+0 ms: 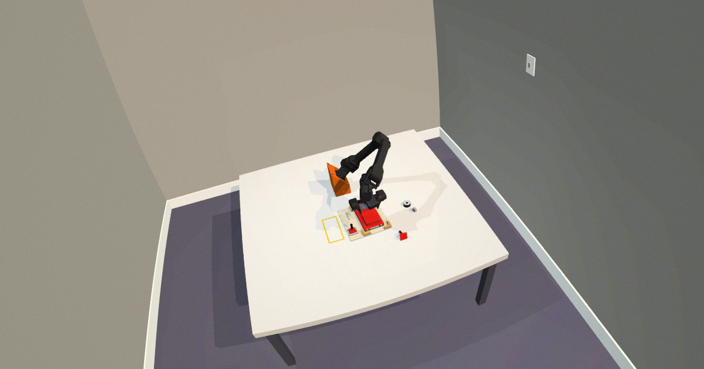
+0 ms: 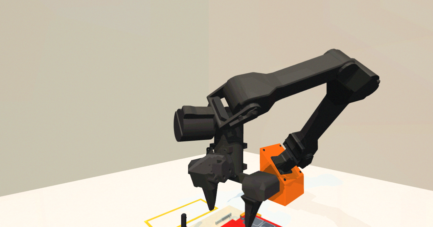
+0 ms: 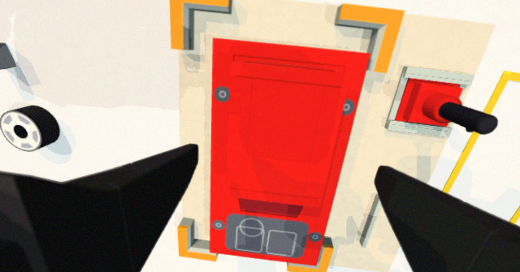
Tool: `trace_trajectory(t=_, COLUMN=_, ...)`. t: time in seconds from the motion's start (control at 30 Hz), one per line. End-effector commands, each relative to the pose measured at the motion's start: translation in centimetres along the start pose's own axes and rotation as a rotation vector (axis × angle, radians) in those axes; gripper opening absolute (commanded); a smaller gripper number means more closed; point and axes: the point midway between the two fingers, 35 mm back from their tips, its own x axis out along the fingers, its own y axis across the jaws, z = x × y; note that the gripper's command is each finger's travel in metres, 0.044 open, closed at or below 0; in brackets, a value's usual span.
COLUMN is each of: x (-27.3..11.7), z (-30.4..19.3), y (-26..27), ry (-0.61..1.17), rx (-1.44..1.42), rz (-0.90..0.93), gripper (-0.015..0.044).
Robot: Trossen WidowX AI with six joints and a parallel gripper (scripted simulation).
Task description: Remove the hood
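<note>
The red toy car [image 1: 372, 226] [image 3: 221, 162] sits between orange corner brackets. Its hood [image 1: 370, 216] [image 3: 288, 122] appears as the raised red panel on the car, in place. My gripper [image 2: 229, 218] [image 3: 286, 162] is open and empty, pointing down over the car. In the wrist view its fingers stand wide, one on each side of the car; whether either touches it cannot be told. The marked area [image 1: 325, 231] [image 2: 172, 210] [image 3: 462, 158] is an empty yellow outline on the table beside the car's board. In the top view the arm hides the car's rear.
A red piece with a black peg [image 1: 352, 229] [image 3: 431, 97] stands in a grey holder between car and outline. A wheel [image 1: 406, 203] [image 3: 38, 127], a small grey part [image 1: 413, 209] [image 3: 6, 57] and another red piece [image 1: 403, 236] lie on the car's other side. The orange arm base [image 2: 292, 190] is behind.
</note>
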Motion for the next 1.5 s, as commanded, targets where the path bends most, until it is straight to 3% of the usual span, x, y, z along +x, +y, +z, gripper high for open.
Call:
trace_trajectory(t=0.0, x=0.5, z=-0.1, y=0.1, ry=0.004, rx=0.004, rz=0.004, gripper=0.044)
trace_trajectory(t=1.47, x=3.4, z=-0.5, y=0.2, ry=0.004, rx=0.004, rz=0.007, gripper=0.044)
